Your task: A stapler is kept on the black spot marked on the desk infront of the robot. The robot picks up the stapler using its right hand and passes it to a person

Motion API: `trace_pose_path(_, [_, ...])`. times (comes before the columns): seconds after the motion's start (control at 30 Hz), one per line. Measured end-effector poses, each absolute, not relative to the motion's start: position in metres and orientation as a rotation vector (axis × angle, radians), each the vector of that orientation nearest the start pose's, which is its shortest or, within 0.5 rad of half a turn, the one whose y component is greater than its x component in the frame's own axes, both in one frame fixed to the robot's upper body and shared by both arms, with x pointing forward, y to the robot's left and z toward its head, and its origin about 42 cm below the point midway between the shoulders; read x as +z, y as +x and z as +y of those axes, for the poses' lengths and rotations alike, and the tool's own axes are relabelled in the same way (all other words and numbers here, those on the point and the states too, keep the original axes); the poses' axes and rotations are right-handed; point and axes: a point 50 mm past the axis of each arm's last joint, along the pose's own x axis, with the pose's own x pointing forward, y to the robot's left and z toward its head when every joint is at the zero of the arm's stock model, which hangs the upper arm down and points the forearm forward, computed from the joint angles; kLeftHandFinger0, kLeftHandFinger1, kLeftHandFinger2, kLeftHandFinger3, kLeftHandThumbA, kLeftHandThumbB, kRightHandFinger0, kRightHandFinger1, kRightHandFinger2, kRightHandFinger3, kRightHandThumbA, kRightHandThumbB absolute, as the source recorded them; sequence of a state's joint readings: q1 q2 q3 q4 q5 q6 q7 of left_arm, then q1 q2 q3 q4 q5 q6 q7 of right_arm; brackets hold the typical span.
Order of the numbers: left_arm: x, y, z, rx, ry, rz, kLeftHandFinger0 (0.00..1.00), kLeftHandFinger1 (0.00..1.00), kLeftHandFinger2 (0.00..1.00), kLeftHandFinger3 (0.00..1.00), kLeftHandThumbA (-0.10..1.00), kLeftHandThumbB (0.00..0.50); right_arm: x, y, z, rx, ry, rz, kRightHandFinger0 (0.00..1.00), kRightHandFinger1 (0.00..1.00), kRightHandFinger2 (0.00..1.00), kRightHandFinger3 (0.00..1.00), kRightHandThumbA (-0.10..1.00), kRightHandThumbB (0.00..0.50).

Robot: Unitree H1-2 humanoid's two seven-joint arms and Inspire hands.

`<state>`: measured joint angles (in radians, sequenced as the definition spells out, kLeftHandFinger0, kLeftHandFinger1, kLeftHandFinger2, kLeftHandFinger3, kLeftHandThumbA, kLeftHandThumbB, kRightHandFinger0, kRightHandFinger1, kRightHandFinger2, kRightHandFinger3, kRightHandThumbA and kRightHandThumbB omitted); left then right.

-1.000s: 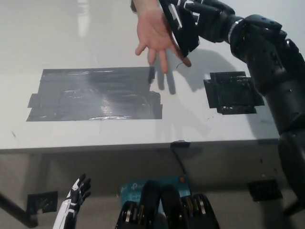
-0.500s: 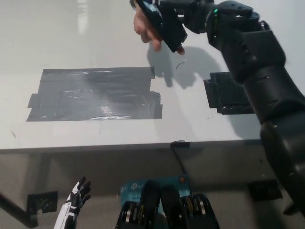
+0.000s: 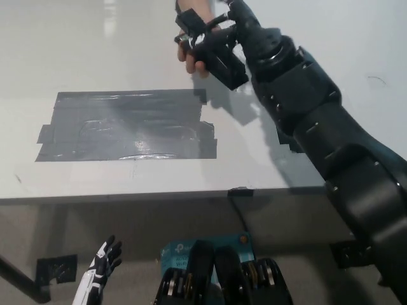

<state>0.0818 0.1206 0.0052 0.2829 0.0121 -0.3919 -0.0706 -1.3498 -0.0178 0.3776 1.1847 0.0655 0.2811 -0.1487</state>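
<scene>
Right hand fingers clamped on black stapler, held above desk far edge against person's hand. Stapler judged rigid, moderately heavy, smooth; grip mid-body. Left hand idle low, fingers apart.

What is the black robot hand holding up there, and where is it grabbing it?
The right hand holds the black stapler, gripping its upper end, so the rest hangs out below. A person's hand is right behind it. The left hand holds nothing.
</scene>
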Motion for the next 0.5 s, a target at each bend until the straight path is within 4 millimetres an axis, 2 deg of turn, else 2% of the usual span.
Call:
trace_pose_path(0.03, [0.027, 0.239, 0.259, -0.06, 0.134, -0.024, 1.0, 1.0, 1.0, 1.0, 1.0, 0.493, 0.344, 0.579, -0.059, 0.154, -0.591, 0.067, 1.0, 1.0, 1.0, 1.0, 1.0, 0.309])
trace_pose_path(0.1, [0.027, 0.239, 0.259, -0.06, 0.134, -0.024, 1.0, 1.0, 1.0, 1.0, 1.0, 0.489, 0.341, 0.579, -0.06, 0.159, -0.673, 0.05, 1.0, 1.0, 1.0, 1.0, 1.0, 0.409])
trace_pose_path(0.17, [0.027, 0.239, 0.259, -0.06, 0.134, -0.024, 1.0, 1.0, 1.0, 1.0, 1.0, 0.49, 0.339, 0.579, -0.061, 0.178, -0.766, 0.031, 1.0, 1.0, 1.0, 1.0, 1.0, 0.432])
trace_pose_path(0.23, [0.027, 0.239, 0.259, -0.06, 0.134, -0.025, 1.0, 1.0, 1.0, 1.0, 1.0, 0.487, 0.34, 0.58, -0.065, 0.198, -0.841, 0.015, 1.0, 1.0, 1.0, 1.0, 1.0, 0.421])
trace_pose_path(0.3, [0.027, 0.238, 0.259, -0.061, 0.134, -0.024, 1.0, 1.0, 1.0, 1.0, 1.0, 0.493, 0.341, 0.581, -0.07, 0.21, -0.882, 0.003, 1.0, 1.0, 1.0, 1.0, 1.0, 0.435])
trace_pose_path(0.37, [0.026, 0.236, 0.259, -0.061, 0.133, -0.023, 1.0, 1.0, 1.0, 1.0, 1.0, 0.498, 0.345, 0.583, -0.078, 0.213, -0.911, -0.021, 1.0, 1.0, 1.0, 1.0, 1.0, 0.385])
trace_pose_path(0.43, [0.025, 0.234, 0.259, -0.062, 0.133, -0.019, 1.0, 1.0, 1.0, 1.0, 1.0, 0.494, 0.347, 0.582, -0.083, 0.217, -0.91, -0.043, 1.0, 1.0, 1.0, 1.0, 1.0, 0.426])
trace_pose_path(0.5, [0.023, 0.231, 0.259, -0.062, 0.133, -0.013, 1.0, 1.0, 1.0, 1.0, 1.0, 0.492, 0.348, 0.58, -0.088, 0.225, -0.886, -0.078, 1.0, 1.0, 1.0, 1.0, 1.0, 0.428])
